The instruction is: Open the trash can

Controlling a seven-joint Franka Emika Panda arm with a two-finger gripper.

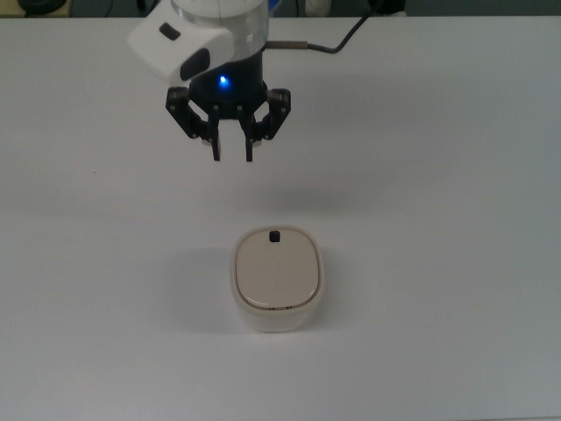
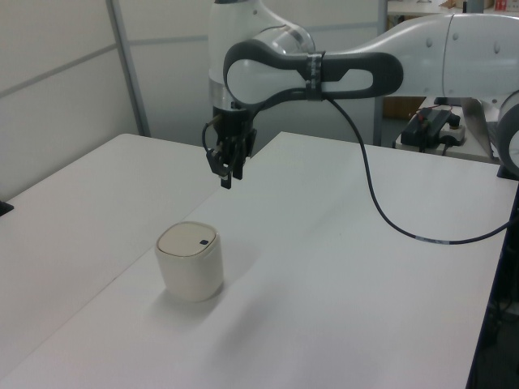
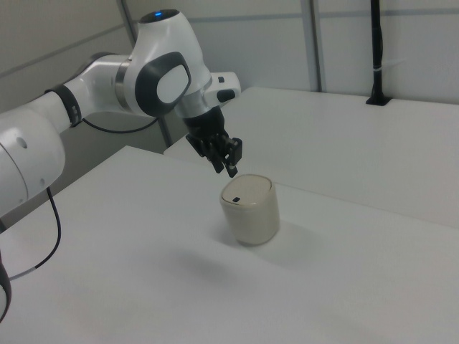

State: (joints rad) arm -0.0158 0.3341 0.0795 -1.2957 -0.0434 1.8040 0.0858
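Trash can (image 1: 278, 281), rounded smooth cream plastic

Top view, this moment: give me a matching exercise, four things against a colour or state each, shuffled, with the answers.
Things:
1. gripper
2. trash can lid
3. button
4. light on the arm

Colour or state:
A. blue, lit
B. beige, flat and closed
C. small, black, near the lid's upper edge
D. in the air above the table, apart from the trash can

Pairs: 1-D, 2-B, 3-C, 4-A

Most of the arm (image 1: 206, 35) beyond the top view's upper edge, its base out of every view.
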